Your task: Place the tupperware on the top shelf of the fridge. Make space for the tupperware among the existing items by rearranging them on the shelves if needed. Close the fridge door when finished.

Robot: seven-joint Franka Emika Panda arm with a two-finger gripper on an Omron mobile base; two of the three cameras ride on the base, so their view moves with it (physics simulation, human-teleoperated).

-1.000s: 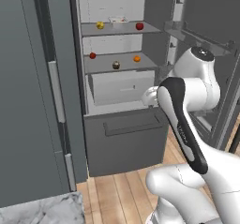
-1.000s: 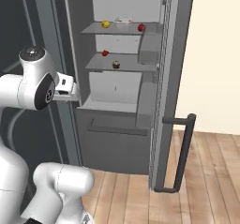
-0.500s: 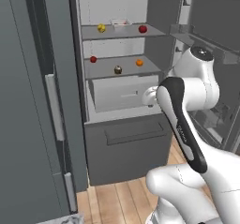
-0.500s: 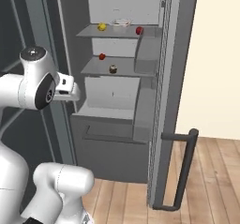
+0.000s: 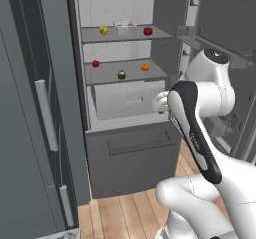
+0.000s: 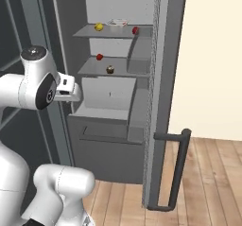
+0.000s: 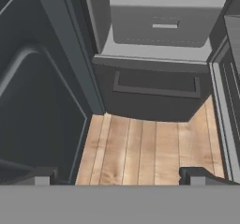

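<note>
The tall dark-grey fridge (image 5: pixel 132 158) with the light-grey interior is seen standing open, its flat dark-grey door (image 6: pixel 165 78) swung wide on the right, the long dark vertical handle (image 6: pixel 176 170) low on its outer face.

The two-finger pincer (image 7: pixel 117 176) is spread wide, nothing between its dark tips, and is held in front of the fridge, pointed down at the wooden plank floor (image 7: pixel 145 153). The light-grey pull-out drawer (image 7: pixel 164 24) is found ahead of and above the pincer in the hand view, pushed in.

The clear shallow tupperware container (image 5: pixel 124 25) is already set on the uppermost light-grey shelf (image 5: pixel 125 33), well above and beyond the pincer, between a yellow round fruit (image 5: pixel 103 30) and a red round fruit (image 5: pixel 148 31).

On the lower light-grey shelf (image 5: pixel 125 73), still above the pincer, a second red fruit (image 5: pixel 95 63), a brown cupcake (image 5: pixel 121 75) and an orange (image 5: pixel 145 67) are noted, all apart from one another.
</note>
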